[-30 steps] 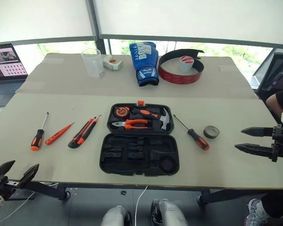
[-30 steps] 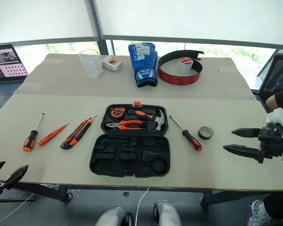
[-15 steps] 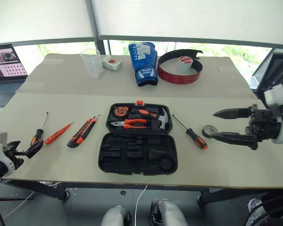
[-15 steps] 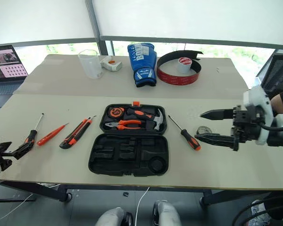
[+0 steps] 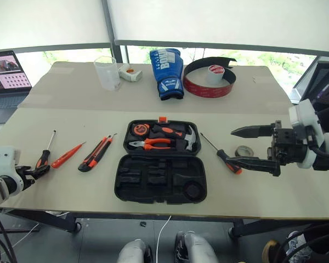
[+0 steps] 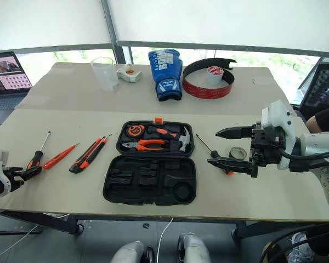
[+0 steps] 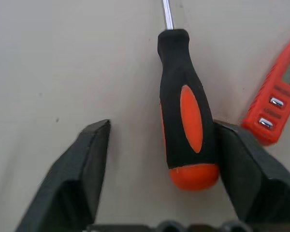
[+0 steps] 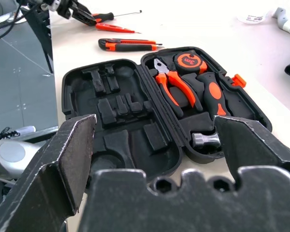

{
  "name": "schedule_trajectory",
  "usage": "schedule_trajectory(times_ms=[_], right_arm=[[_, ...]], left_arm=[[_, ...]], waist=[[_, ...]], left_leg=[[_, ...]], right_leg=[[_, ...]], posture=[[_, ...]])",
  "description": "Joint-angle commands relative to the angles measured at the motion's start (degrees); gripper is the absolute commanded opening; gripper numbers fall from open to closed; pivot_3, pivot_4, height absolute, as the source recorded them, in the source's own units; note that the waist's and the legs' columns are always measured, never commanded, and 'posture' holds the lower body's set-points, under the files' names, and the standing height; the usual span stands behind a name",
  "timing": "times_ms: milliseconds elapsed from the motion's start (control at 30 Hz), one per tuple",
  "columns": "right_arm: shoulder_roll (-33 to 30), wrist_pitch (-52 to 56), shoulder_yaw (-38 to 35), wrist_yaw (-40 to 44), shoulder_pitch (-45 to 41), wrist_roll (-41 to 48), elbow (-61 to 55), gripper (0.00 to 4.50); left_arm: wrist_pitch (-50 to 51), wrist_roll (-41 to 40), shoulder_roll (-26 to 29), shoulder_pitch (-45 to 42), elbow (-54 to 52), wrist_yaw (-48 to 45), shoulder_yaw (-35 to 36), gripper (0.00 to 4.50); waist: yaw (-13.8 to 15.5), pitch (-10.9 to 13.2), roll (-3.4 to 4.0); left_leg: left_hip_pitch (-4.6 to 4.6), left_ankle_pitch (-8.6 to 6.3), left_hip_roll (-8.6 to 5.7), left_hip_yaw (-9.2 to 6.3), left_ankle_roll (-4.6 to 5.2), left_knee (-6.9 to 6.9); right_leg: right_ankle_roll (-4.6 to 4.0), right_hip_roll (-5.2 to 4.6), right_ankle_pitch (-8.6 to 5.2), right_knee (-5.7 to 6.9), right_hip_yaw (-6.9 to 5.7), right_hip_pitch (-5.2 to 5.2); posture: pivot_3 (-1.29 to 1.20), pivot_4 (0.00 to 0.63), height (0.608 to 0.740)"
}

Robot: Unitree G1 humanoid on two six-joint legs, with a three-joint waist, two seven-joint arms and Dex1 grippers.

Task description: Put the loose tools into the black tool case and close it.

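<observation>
L screwdriver [image 7: 186, 123] shaft pointing away from left gripper [image 7: 159, 145], jaws astride handle

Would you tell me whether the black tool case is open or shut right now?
Open. The black tool case lies flat with both halves spread; pliers and a hammer sit in the far half, the near recesses are empty.

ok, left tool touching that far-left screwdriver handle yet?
Touching. In the left wrist view one finger sits flush against the screwdriver handle; the other finger is apart, with bare table between.
</observation>
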Motion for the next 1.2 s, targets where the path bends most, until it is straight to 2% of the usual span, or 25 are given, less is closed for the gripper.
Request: schedule_trajectory(times_ms=[33, 100, 133, 233, 367, 500, 600, 667, 767, 933, 1200], right_arm=[[-0.21, -0.31, -1.89, -0.48, -0.29, 1.23, -1.39, 4.5], [-0.44, -0.54, -2.1, -0.34, 0.06, 1.0, -1.45, 4.5], [-0.51, -0.64, -2.17, -0.28, 0.27, 0.88, -1.5, 4.5], [-0.8, -0.99, -2.67, 0.04, 1.69, 0.37, -1.72, 4.5], [-1.19, -0.43, -3.21, 0.34, 4.67, 0.47, -2.41, 4.5], [-1.18, -1.49, -2.74, 0.44, 9.27, -1.04, -4.22, 4.5], [-1.02, -1.43, -2.82, -0.84, 11.6, -1.57, -5.78, 4.5], [-0.77, -1.28, -3.37, -1.67, 13.47, -1.62, -7.5, 4.5], [0.31, -0.83, -4.63, -4.24, 15.55, -1.36, -9.5, 4.5], [1.4, -1.0, -6.18, -6.51, 18.75, -1.33, -12.05, 4.5], [2.36, -1.1, -6.5, -9.56, 20.22, -1.59, -14.12, 4.5]], left_arm=[[-1.88, 1.57, 0.73, -1.86, 3.19, -1.79, -1.23, 1.97], [-3.08, 1.97, 0.88, -2.91, 3.87, -1.61, -0.86, 1.15], [-5.21, 2.84, 1.05, -3.15, 3.98, -1.37, -0.89, 0.91], [-13.77, 4.73, 2.93, -4.73, 0.07, -2.64, -0.36, 0.92], [-18.55, 1.68, 3.72, -8.69, -10.23, -10.64, -1.46, 0.92], [-13.37, -2.27, 4.59, -9.3, -23.15, -23.42, -11.04, 0.92], [-16.78, -1.1, 4.92, -9.47, -26.84, -31.14, -17.52, 0.92], [-22.18, 2.45, 4.85, -10.96, -25.27, -35.98, -22.9, 0.92], [-29.42, 6.6, 3.25, -14.53, -19.5, -41.11, -28.73, 0.92], [-36.21, 10.5, -1.95, -21.21, -11.78, -44.52, -33.81, 0.92], [-40.99, 16.95, -8.94, -28.29, -1.51, -44.41, -38.3, 0.92]], waist=[[0.01, 0.0, 0.0], [0.01, 0.0, 0.0], [0.0, 0.0, 0.0], [0.0, 0.01, -0.12], [0.35, 0.06, -0.32], [0.45, 0.0, -0.22], [0.05, -0.05, -0.1], [-0.26, -0.04, -0.12], [-0.26, -0.03, -0.13], [0.09, -0.02, -0.15], [-0.15, 0.0, -0.18]], left_leg=[[0.01, 0.01, 0.0, 0.0, -0.02, 0.0], [0.04, 0.04, 0.0, 0.0, -0.06, 0.01], [0.05, 0.05, 0.0, 0.0, -0.09, 0.01], [0.04, 0.07, 0.01, -0.02, -0.1, 0.02], [-0.1, 0.06, 0.01, -0.1, -0.1, 0.16], [-0.1, 0.06, -0.12, -0.09, -0.08, 0.21], [-0.08, 0.07, -0.21, 0.0, -0.05, 0.21], [-0.07, 0.24, -0.12, 0.02, 0.26, 0.23], [-0.01, 0.33, 0.02, 0.0, 0.1, 0.25], [0.01, 0.36, 0.06, -0.11, -0.03, 0.29], [-0.17, 0.38, 0.05, -0.18, 0.65, 0.86]], right_leg=[[0.0, 0.0, 0.0, 0.02, 0.0, 0.0], [0.0, -0.01, 0.0, 0.07, 0.0, 0.0], [-0.01, -0.01, 0.0, 0.08, 0.0, 0.0], [-0.01, -0.01, 0.01, 0.09, -0.04, 0.0], [-0.18, -0.1, 0.11, 0.06, -0.26, 0.0], [-0.32, -0.24, 0.19, 0.01, -0.29, 0.1], [-0.02, -0.27, 0.01, 0.02, -0.2, 0.12], [0.0, -0.05, 0.01, 0.03, -0.09, 0.1], [0.0, 0.18, 0.0, 0.09, -0.04, 0.09], [0.0, 0.17, 0.0, 0.33, -0.07, 0.08], [0.0, 0.18, 0.0, 0.48, 0.01, 0.09]], posture=[[0.0, 0.15, 0.727], [0.0, 0.15, 0.727], [0.0, 0.15, 0.727], [0.0, 0.15, 0.727], [0.0, 0.15, 0.727], [0.0, 0.15, 0.727], [0.0, 0.15, 0.727], [0.0, 0.15, 0.727], [0.0, 0.15, 0.727], [0.0, 0.15, 0.727], [0.0, 0.15, 0.727]])
